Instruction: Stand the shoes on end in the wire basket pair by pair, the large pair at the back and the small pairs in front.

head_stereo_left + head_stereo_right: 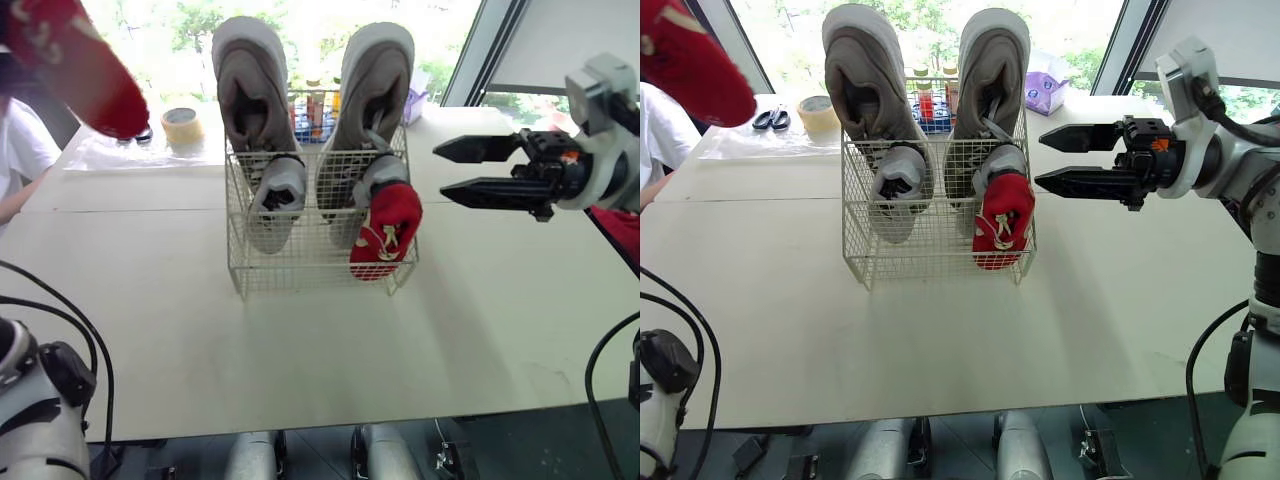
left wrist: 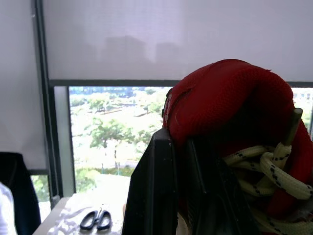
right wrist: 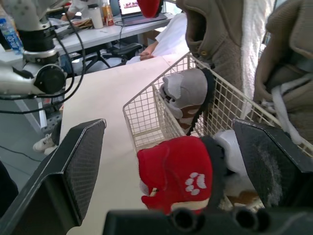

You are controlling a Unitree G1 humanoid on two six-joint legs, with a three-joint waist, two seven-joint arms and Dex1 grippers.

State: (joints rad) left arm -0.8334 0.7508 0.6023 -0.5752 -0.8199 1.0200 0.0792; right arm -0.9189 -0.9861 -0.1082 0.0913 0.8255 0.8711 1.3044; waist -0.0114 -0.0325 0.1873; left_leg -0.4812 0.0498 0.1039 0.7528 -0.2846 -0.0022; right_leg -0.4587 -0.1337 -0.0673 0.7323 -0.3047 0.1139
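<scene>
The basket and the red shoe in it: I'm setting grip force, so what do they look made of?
Wire basket: thin metal wire, probably with a cream coating; an open grid you can see through. Red shoe: soft matte fabric, likely knit or mesh, with pale cord laces and a white paw print; sole material unclear.

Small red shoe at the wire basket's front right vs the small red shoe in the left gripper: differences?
Place: the basket red shoe sits at the white wire basket's front right corner; the held red shoe hangs high above the table's left. Grip: the left gripper clamps the held red shoe; nothing grips the basket red shoe. Shared: red, pale laces.
</scene>
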